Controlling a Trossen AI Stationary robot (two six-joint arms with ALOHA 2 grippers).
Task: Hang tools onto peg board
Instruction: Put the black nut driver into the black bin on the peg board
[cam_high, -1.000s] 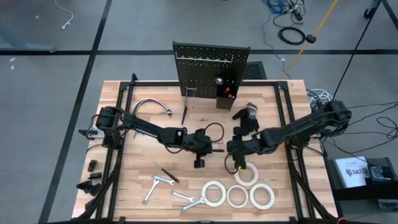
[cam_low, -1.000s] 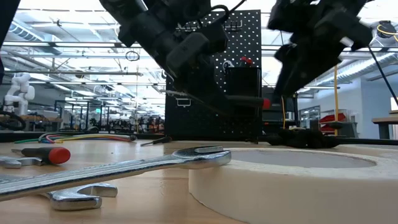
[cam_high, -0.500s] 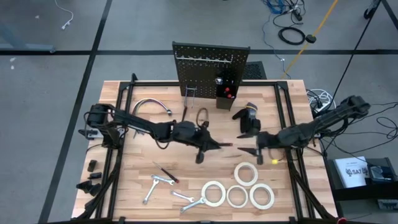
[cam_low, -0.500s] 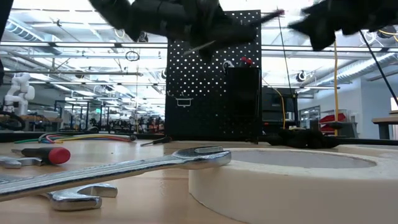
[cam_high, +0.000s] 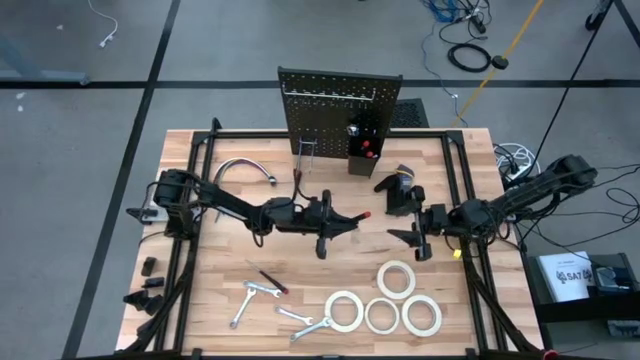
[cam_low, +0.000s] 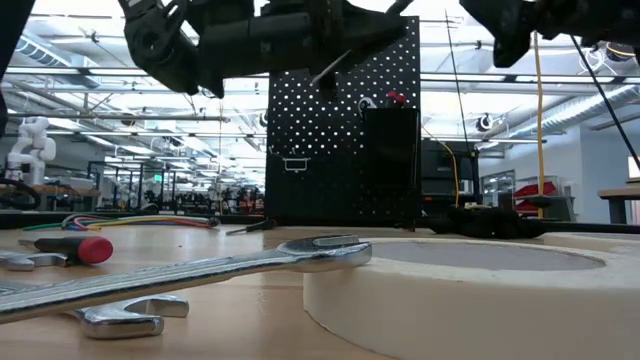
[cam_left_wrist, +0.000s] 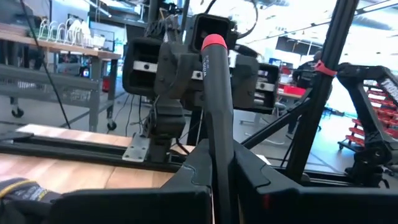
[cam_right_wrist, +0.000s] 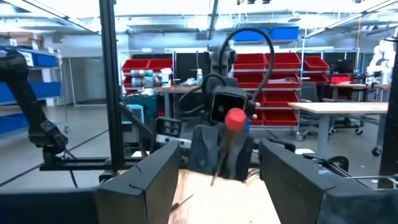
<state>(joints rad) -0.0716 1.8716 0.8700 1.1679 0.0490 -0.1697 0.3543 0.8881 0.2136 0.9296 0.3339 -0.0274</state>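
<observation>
A black-handled screwdriver with a red end cap is clamped in the left gripper, raised over the middle of the table. Its red cap points toward the right gripper, and in the left wrist view the handle stands up between the closed fingers. The right gripper hangs just beyond the red cap, facing it, with its jaws spread apart and nothing between them; in its own wrist view the red cap shows between the two fingers.

Behind the screwdriver, at the far edge of the table, stands the peg board, upright, with one small black bin on its front. Between the board and the screwdriver lies one curved bundle of coloured wires on the left-arm side and one black glove on the right-arm side.

In front of the screwdriver, toward the near edge, four white tape rolls lie grouped together. Beside them, on the left-arm side, lie four silver wrenches and one thin red-and-black tool.
</observation>
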